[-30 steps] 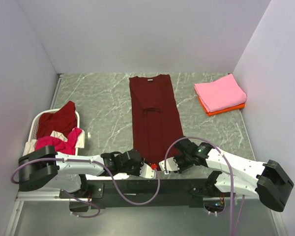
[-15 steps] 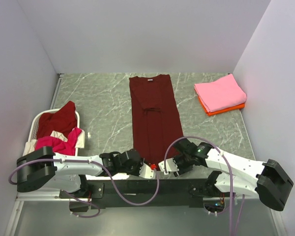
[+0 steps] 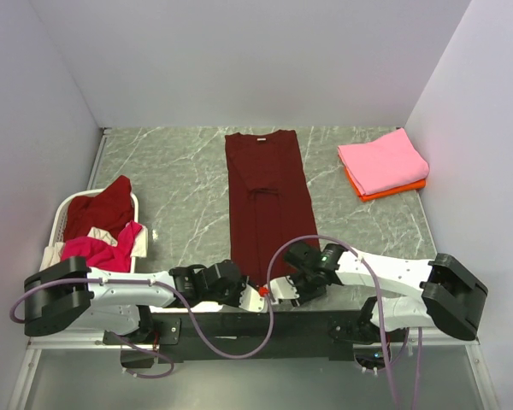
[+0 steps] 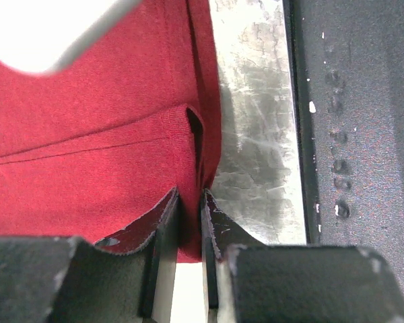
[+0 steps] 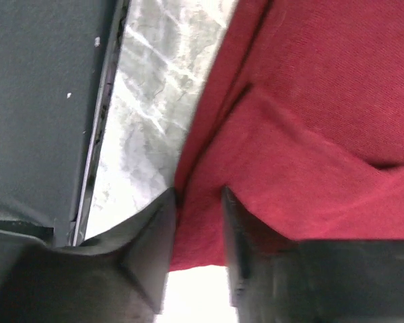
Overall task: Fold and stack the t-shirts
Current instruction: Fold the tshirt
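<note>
Seen from above, the maroon shirt (image 3: pixel 267 201) is lying mid-way across the table (image 3: pixel 171 184), its long axis running away from the arms, collar far, hem near. At the left wrist, the left gripper (image 4: pixel 190 198) is pinching one hem corner. At the right wrist, the right gripper (image 5: pixel 198 195) is straddling the other, its grip unclear. A clean fold is likely calling for both corners rising level together.

**Both grippers low, tips about a shirt's width apart**

The left arm (image 3: pixel 128 286) lies low and stretched to the right, forearm nearly level; the left gripper (image 4: pixel 190 198) has its jaws drawn almost together, pinching the edge of the shirt (image 3: pixel 265 196); the right arm (image 3: pixel 385 273) mirrors it, elbow out to the right, forearm reaching left and downward; the right gripper (image 5: pixel 196 195) sits across the hem from the left one, jaws part-way apart, the shirt's corner lying in the gap; both wrists are held low.
</note>
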Controlling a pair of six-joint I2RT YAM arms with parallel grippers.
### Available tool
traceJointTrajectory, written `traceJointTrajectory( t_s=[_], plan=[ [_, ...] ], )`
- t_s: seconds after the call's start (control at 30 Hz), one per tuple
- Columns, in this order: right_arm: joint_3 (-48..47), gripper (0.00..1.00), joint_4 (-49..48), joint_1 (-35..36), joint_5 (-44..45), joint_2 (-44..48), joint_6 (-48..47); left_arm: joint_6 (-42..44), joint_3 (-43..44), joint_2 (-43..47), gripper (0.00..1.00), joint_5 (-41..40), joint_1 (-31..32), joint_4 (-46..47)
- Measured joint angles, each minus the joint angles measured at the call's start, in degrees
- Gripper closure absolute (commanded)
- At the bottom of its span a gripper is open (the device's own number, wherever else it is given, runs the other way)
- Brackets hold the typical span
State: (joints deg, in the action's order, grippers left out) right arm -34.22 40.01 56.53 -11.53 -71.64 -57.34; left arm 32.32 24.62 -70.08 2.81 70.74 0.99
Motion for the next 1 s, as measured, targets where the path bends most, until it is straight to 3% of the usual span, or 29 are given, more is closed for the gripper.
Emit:
traceJointTrajectory(
  t_s=[0.03, 0.23, 0.47, 0.53, 0.67, 0.83, 1.0],
  plan=[
    [0.0, 0.74, -0.1, 0.3, 0.3, 0.0, 0.6, 0.0, 0.0, 0.0, 0.77, 0.0, 0.0, 0.0],
    [0.2, 1.00, -1.7, 0.6, 2.3, 0.4, 4.0, 0.1, 0.0, 0.1, 0.79, 0.4, 0.0, 0.0],
    [1.7, 1.00, -2.5, -0.7, 1.8, 4.0, 7.0, 0.4, 0.0, 0.1, 0.89, 0.4, 0.0, 0.0],
    [1.2, 1.00, -2.0, -3.0, 0.5, 5.1, 7.4, 1.0, 0.0, 0.1, 0.98, 0.4, 0.0, -0.1],
    [-3.0, 1.00, -0.5, -11.2, -1.7, 5.4, 6.7, 2.9, 1.2, 0.1, 0.99, 1.2, -2.3, -1.0],
    [-12.1, 1.00, 0.2, -21.4, -3.2, 0.5, 3.4, 6.2, 6.8, -0.8, 0.99, 3.8, -12.7, -1.5],
    [-23.8, 1.00, 0.2, -28.5, -4.1, -11.3, 0.6, 9.3, 16.7, -7.8, 0.99, 7.8, -25.3, -0.7]
  ],
)
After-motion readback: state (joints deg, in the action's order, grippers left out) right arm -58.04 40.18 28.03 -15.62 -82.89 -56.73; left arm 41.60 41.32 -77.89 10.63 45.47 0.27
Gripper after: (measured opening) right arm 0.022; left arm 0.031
